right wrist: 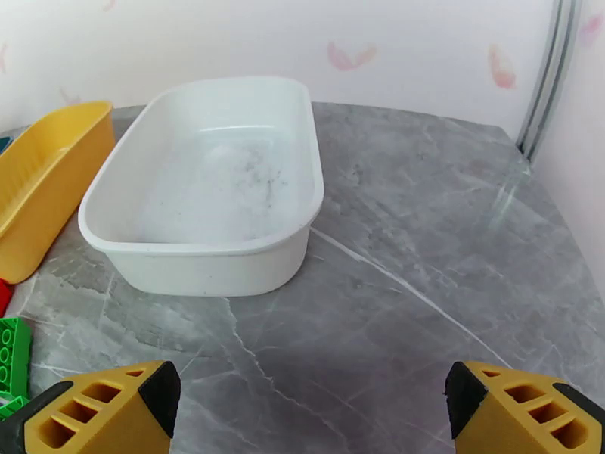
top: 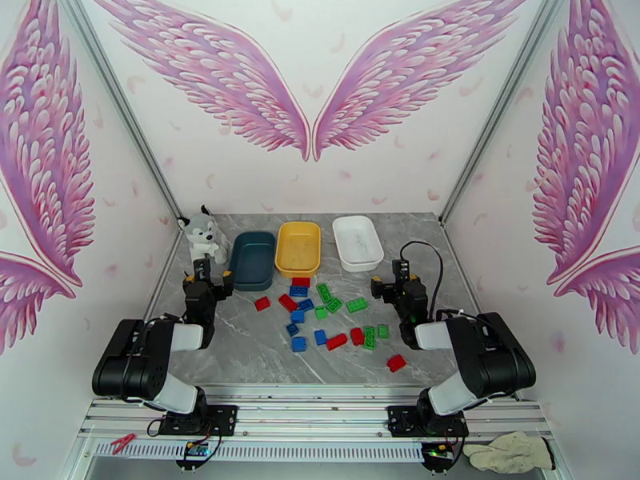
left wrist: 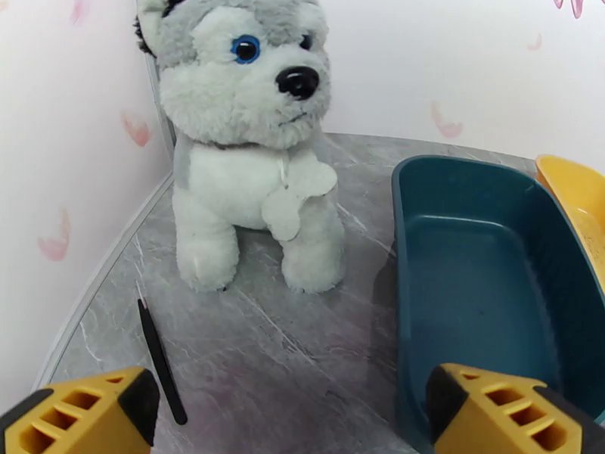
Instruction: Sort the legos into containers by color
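Twenty-odd small studded plastic bricks, red, blue and green, crowd the worktop centre, some touching. Risk: one pinch drags neighbours. Left gripper and right gripper gape, empty.

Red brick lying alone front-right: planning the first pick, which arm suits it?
Probably right. The red brick lies nearer the open right gripper; the left gripper sits across the pile, beside the dark teal tray.

Nothing legible was in frame: no text, labels, brands or numbers on the trays, bricks, plush dog or walls.
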